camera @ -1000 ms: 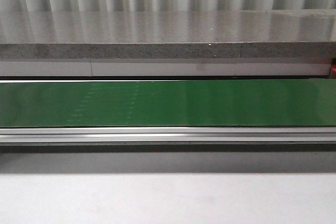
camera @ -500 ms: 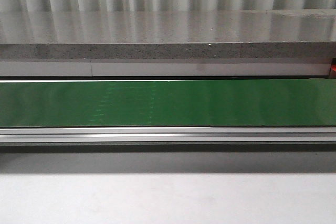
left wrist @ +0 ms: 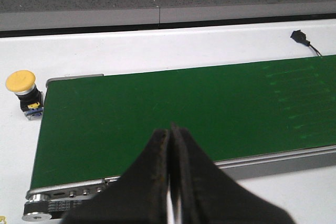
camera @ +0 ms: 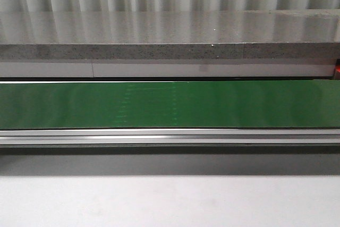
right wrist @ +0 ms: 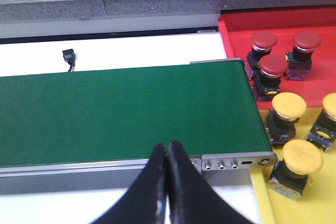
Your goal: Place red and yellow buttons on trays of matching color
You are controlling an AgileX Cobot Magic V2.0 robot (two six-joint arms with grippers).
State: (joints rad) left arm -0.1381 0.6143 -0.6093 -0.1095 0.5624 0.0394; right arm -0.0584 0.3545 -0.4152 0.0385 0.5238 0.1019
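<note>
A: What's cut off?
B: Rt wrist view: flat yellow plastic tray point(right wrist: 261, 203) and a yellow mushroom-cap button point(right wrist: 329, 114) run off the edge.
A: Front view?
B: Long green conveyor belt point(camera: 170, 104), both ends cropped.

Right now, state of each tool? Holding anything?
Left tool: closed, holding nothing, above the green conveyor belt.
Right tool: closed, holding nothing, above the same belt.
</note>
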